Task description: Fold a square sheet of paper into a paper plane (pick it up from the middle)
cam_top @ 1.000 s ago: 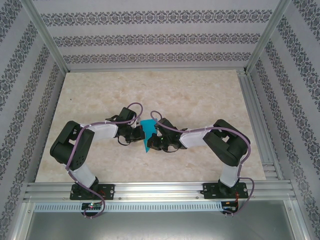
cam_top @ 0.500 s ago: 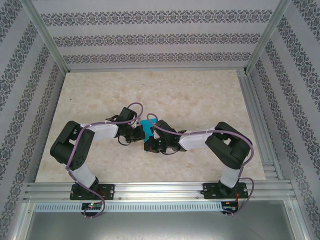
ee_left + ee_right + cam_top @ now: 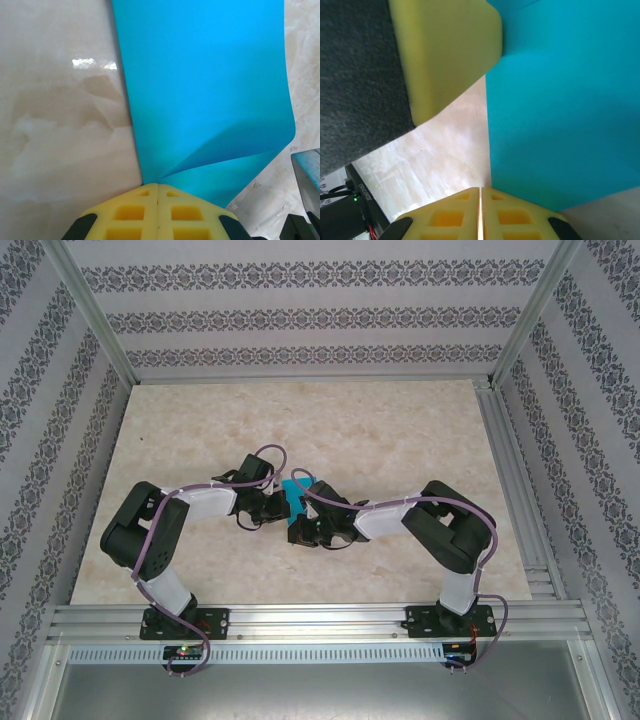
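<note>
Both arms are folded in toward the middle of the table [image 3: 400, 430], wrists nearly meeting. From the top camera, the left gripper [image 3: 275, 506] comes in from the left and the right gripper [image 3: 303, 527] from the right and slightly nearer. The paper [image 3: 293, 497] sits between them as a small turquoise patch, mostly covered by the two wrists, so I can't read its outline from up there.

On the left wrist cam, the left gripper [image 3: 158, 192] has its yellow pads pressed flat together with no gap at the seam. The paper [image 3: 200, 90] narrows down to a point right at that seam, so the left jaws are clamped on it. From there it fans out away from the camera. A second layer curls up on the right side of that view, with marble tabletop on either side of the paper.

On the right wrist cam, the right gripper [image 3: 480, 195] has its pads slightly apart, with a thin gap at the seam. The paper [image 3: 565, 110] takes up the right half of that view, and its straight left edge runs down into the pads just beside the seam. I don't read that as a pinch on the paper. A yellow pad [image 3: 447, 55] of the left arm's jaw hangs at upper left, close to the paper's upper edge. I can't tell whether it's touching.
</note>
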`<state>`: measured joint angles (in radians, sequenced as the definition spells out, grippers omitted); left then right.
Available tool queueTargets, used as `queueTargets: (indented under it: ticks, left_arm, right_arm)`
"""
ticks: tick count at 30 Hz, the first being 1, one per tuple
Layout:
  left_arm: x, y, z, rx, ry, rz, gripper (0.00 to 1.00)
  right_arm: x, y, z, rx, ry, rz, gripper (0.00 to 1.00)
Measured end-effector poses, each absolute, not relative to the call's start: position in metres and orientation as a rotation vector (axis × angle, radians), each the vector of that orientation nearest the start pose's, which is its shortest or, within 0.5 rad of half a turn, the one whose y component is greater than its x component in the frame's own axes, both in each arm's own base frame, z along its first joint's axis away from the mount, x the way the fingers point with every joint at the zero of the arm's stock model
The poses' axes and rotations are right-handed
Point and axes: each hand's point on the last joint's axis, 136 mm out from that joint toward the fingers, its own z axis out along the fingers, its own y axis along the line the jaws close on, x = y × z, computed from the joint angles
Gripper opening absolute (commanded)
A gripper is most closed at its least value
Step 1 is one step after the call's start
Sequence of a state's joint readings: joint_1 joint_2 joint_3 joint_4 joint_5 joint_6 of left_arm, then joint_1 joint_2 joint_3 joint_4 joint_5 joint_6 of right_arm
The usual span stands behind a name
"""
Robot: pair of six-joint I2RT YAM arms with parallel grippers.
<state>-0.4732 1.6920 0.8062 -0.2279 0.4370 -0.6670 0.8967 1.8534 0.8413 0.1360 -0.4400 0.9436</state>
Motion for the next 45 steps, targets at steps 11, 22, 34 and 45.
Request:
queueTargets:
  ticks: [11,22,34,45]
  left_arm:
    - [0.286,-0.225,0.018,-0.132,2.851,-0.872,0.05]
    - [0.287,-0.225,0.018,-0.134,2.848,-0.864,0.05]
    - [0.290,-0.225,0.020,-0.125,2.836,-0.854,0.18]
    - [0.310,-0.229,0.041,-0.105,2.742,-0.854,0.27]
  right_arm:
    - [0.211,0.375,0.026,-0.161,2.778,1.209,0.15]
    - [0.231,0.360,0.030,-0.095,2.739,1.137,0.13]
    - [0.232,0.358,0.013,-0.063,2.781,1.089,0.09]
    - [0.236,0.357,0.013,-0.010,2.770,1.102,0.10]
